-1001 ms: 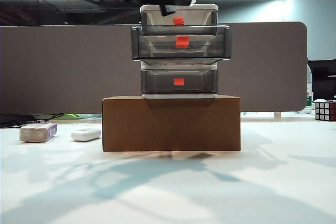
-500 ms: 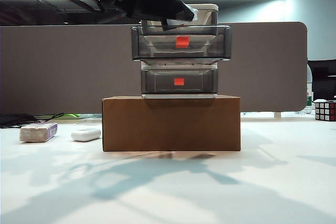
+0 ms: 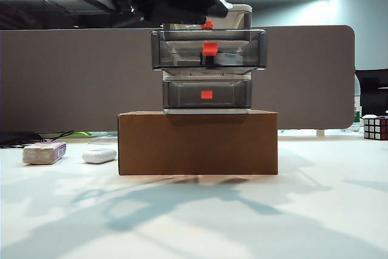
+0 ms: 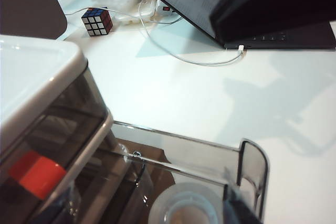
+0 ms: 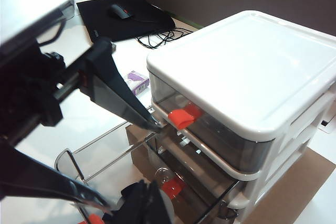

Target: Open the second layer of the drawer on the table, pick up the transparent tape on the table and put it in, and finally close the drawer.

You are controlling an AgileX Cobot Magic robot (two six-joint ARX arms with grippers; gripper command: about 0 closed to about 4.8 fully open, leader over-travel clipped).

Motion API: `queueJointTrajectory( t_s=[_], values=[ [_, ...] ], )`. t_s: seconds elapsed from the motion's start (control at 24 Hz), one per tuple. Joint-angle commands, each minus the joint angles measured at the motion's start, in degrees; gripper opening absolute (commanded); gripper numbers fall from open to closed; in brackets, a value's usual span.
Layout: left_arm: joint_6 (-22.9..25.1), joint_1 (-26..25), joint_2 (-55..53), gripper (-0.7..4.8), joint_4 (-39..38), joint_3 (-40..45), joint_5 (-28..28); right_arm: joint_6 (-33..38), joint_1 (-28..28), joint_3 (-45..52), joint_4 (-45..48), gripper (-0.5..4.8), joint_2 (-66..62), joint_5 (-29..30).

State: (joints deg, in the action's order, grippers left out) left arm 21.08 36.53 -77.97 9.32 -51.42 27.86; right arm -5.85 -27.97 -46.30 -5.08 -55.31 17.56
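The drawer (image 3: 239, 10) stands on a cardboard box, white frame with smoky grey tiers. Its second layer (image 3: 242, 50) is pulled out toward the front. The transparent tape (image 4: 184, 208) lies flat inside that layer; in the exterior view its dark bit (image 3: 209, 60) shows behind the red handle. My left gripper (image 5: 131, 166) hovers over the open layer with its two fingers wide apart and nothing between them; one finger (image 4: 237, 209) stands beside the roll. My right gripper (image 5: 152, 208) hangs over the front of the open layer, its fingers together, partly hiding the tape.
A brown cardboard box (image 3: 197, 142) carries the cabinet on the white table (image 3: 194, 210). A whitish block with a purple label (image 3: 43, 153) and a white oblong device (image 3: 99, 155) lie at the left. A Rubik's cube (image 3: 375, 127) sits far right, and a laptop (image 4: 236, 3) lies behind.
My left gripper has opened over the pulled-out layer, and the tape's dark bit now shows inside that layer behind its red handle. The cabinet and box have not moved.
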Motion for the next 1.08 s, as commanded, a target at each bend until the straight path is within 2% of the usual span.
queueJointTrajectory(
  t_s=[0.04, 0.08, 0.13, 0.25, 0.33, 0.46, 0.67, 0.92, 1.08],
  values=[
    [-2.4, 0.1, 6.8, 1.85, -5.4, -0.3, 1.9, -0.4, 0.0, -0.4, 3.5, -0.05, 0.1, 0.0],
    [-4.6, 0.1, 10.6, 0.44, -11.2, -0.3, 3.3, -0.4, 0.0, -0.4, 6.3, -0.05, -0.2, 0.0],
    [-5.4, 0.1, 14.1, -0.04, -18.2, -0.3, 3.5, -0.5, 0.0, -1.1, 8.4, -0.05, -0.8, -0.4],
    [-5.4, 0.2, 18.8, -0.06, -32.2, -0.2, 4.6, -0.5, 0.0, -5.7, 9.4, -0.05, -5.5, -1.0],
    [-5.4, 0.6, 19.0, -0.06, -37.0, -0.1, 3.9, -0.6, 0.0, -10.8, 9.2, -0.05, -11.0, -0.9],
    [-5.2, 0.5, 17.4, -0.06, -36.6, 0.5, 3.0, -0.6, 0.0, -18.6, 6.9, -0.05, -18.9, -0.9],
    [-5.5, 0.5, 12.1, -0.06, -31.2, 0.5, 1.7, -0.6, 0.0, -28.3, 3.4, -0.05, -30.3, -1.2],
    [-5.4, 0.5, 6.8, -0.06, -24.6, 0.5, 1.3, -0.7, 0.0, -28.9, -3.6, -0.05, -33.8, -6.5],
    [-5.4, 0.5, 4.2, -0.06, -18.3, 0.5, -3.5, -3.7, 0.0, -28.9, -6.7, -0.05, -33.8, -7.6]
  ],
)
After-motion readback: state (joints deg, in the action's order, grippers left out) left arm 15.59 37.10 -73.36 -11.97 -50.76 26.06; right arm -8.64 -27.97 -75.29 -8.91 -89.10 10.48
